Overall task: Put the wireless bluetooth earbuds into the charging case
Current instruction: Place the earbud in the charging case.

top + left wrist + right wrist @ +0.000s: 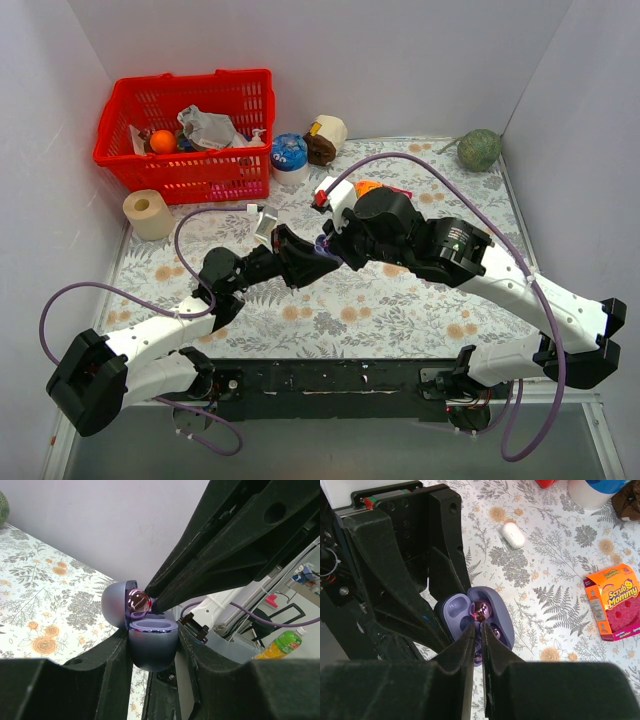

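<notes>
Right now, top view: both arms meet over the middle of the floral surface [400, 310]. Your left jaws hold the purple charging case [322, 243] clear of it, and your right jaws face it head-on. Well beyond both jaws stands a red basket [120, 150] of oddments. A paper roll [148, 213] sits out past the left jaws, and a green ball [480, 150] lies far beyond the right ones. White walls close in three sides.

Left wrist view: the left jaws are clamped on the case body, one on each flank, with the lid open. A glossy purple earbud [138, 602] sits at the case mouth, and a right jaw tip touches it.

Right wrist view: the right jaws stand nearly together, with only a thin slit between them. The earbud is just past their tips, over its pocket. It looks wider than the slit, so you are probably pressing it rather than pinching it.

On the surface beyond the jaws lies a closed white capsule [513, 534]. A Scrub Mommy box [615, 602] lies off to their right. No white earbuds show.

Step in hand: seating this purple earbud. Next you need a light, straight push into the pocket while the left jaws hold steady, then a clean retreat that doesn't drag it out.
</notes>
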`<state>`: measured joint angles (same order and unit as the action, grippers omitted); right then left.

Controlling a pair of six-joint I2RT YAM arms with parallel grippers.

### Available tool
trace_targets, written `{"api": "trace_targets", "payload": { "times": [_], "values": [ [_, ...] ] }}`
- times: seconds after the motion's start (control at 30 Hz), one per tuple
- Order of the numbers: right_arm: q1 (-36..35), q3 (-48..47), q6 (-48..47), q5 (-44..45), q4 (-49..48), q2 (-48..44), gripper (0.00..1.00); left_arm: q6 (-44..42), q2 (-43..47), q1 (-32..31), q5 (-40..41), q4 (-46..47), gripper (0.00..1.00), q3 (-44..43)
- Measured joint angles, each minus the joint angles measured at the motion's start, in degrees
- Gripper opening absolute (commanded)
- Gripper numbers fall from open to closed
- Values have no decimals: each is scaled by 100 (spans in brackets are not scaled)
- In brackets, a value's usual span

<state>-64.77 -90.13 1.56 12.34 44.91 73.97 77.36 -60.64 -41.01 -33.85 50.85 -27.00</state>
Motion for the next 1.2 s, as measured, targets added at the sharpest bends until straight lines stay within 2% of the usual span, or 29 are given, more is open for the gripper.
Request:
{"api": "trace_targets", "payload": {
  "times": [0.2,0.6,0.93,1.2],
  "values": [
    [-24,9,-9,-90,-7,13,1,-2,0,0,-7,35,0,2],
    [-22,-52,-11,-212,42,13,1,-46,20,0,-39,466,0,232],
    [85,-1222,-26,-1117,505,116,1,-271,74,-4,-343,1368,0,608],
    [190,-1370,15,-2140,800,227,1,-597,68,-4,-682,1773,0,741]
  ]
}}
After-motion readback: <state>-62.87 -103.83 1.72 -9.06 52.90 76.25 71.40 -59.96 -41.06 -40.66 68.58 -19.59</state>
